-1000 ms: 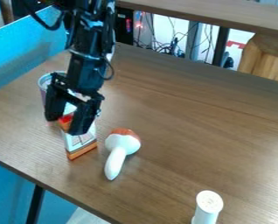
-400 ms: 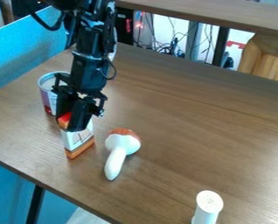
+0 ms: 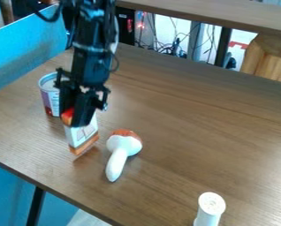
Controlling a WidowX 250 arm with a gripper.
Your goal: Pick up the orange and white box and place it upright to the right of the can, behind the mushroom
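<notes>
Black two-finger gripper (image 3: 75,117) has its fingers closed around the upper part of a white carton with orange ends (image 3: 81,135), holding it slightly tilted just above the brown wooden table (image 3: 184,141). A purple-and-white cylindrical can (image 3: 50,98) stands behind the carton; a white mushroom-shaped object with a reddish-brown cap (image 3: 123,148) lies near it, apart from the white cylinder (image 3: 210,207).

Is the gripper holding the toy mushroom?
No, the gripper has the orange-and-white box between its fingers, while the toy mushroom lies apart on the table.
</notes>
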